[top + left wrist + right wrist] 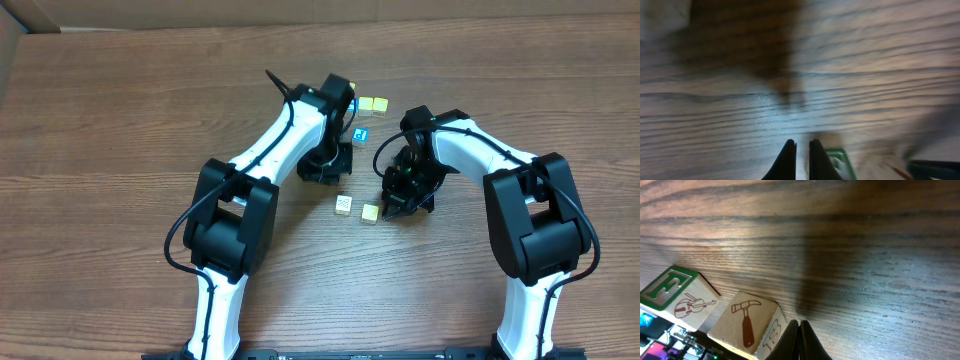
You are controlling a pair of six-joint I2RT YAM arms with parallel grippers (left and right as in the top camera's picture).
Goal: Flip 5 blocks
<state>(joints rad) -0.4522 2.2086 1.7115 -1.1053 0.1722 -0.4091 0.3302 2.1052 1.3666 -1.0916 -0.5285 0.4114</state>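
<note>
Centrally on desk (120, 120): hammer block (747, 322), side lettered "B"; violin block (680, 297), green "F" on a side. Right wrist view shows lettering. Right claw (800, 326) pinched shut, empty, just beside hammer block. Left claw (801, 147) closed, empty, beside green-edged block (840, 161).

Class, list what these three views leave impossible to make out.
Overhead: the drawing on the whitish block is too small to read.
Left wrist: the green block is blurred and cut off by the bottom edge, so its letter is unreadable.
Right wrist: the hammer block has a side letter partly hidden behind the right tool.
</note>
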